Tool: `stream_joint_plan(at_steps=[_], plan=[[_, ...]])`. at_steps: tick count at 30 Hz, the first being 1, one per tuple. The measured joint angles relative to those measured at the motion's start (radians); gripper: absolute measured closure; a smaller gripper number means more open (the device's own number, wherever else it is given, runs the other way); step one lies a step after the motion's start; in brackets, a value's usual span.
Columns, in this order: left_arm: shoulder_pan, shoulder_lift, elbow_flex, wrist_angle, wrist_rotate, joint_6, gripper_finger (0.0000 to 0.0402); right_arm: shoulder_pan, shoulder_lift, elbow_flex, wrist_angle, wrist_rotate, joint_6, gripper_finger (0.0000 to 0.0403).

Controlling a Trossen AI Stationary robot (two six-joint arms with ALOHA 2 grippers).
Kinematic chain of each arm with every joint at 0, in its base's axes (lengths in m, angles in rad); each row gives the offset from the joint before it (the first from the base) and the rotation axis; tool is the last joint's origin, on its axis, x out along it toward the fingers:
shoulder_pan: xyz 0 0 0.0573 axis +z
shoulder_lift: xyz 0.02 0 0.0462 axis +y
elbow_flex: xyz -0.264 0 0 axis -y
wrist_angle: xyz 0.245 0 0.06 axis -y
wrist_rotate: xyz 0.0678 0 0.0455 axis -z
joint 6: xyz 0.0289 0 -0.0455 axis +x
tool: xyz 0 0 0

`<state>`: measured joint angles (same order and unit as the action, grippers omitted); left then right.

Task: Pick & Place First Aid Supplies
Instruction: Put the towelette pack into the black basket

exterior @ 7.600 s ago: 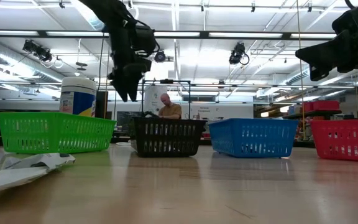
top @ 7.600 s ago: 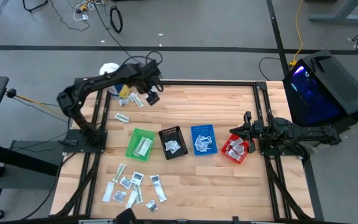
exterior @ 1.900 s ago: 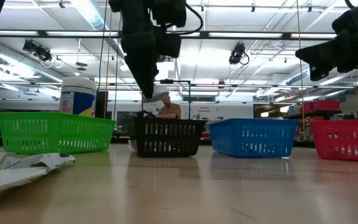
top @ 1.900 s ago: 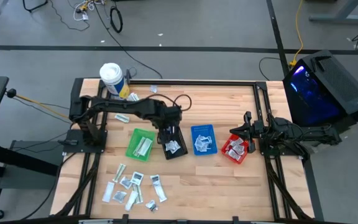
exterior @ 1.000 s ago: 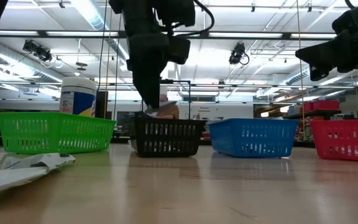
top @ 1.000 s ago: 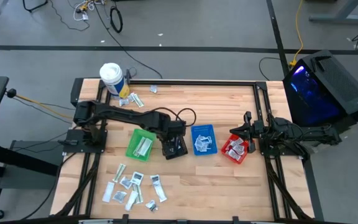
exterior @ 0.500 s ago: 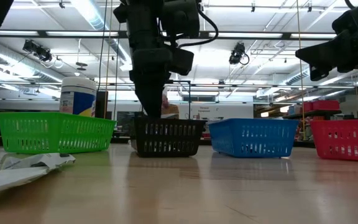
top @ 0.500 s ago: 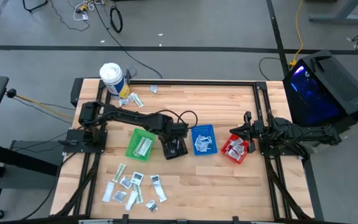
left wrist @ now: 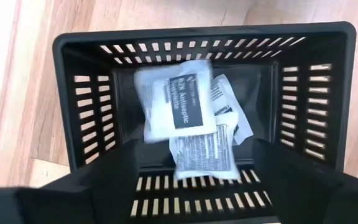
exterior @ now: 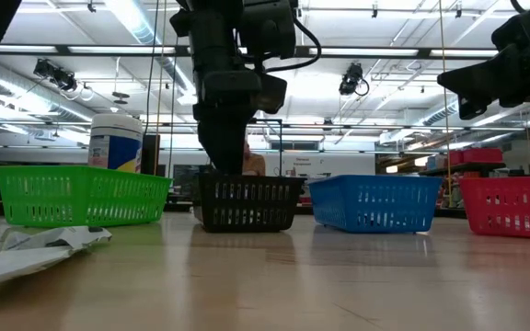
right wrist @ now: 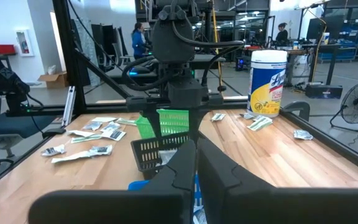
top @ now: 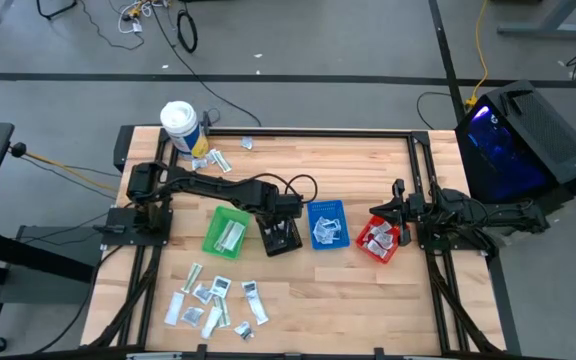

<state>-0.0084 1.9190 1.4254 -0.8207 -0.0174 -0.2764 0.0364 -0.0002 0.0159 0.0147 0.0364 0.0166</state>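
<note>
Nearest us, loose sachets (top: 213, 303) lie in front of the black bin (left wrist: 325, 81). Our left gripper (top: 280, 222) hangs over that bin, fingers (left wrist: 114, 177) apart; a blurred sachet (left wrist: 176, 102) shows inside it. Right of the bin, our right gripper (top: 398, 215) waits, closed.

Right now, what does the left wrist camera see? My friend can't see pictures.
A black plastic slotted bin seen from straight above holds flat white printed sachets, with one blurred white sachet on top. The left gripper's two dark fingers stand apart, and light wooden table surrounds the bin.
</note>
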Motion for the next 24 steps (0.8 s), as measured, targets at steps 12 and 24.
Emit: stream_joint_plan(at_steps=[12,24], plan=[[0.008,-0.058,0.001,-0.029,0.024,0.052,0.0046,0.000,0.000,0.000,0.000,0.000,0.000,0.0380],[0.155,-0.171,0.001,-0.044,0.023,-0.002,0.0046,0.000,0.000,0.000,0.000,0.000,0.000,0.0380]])
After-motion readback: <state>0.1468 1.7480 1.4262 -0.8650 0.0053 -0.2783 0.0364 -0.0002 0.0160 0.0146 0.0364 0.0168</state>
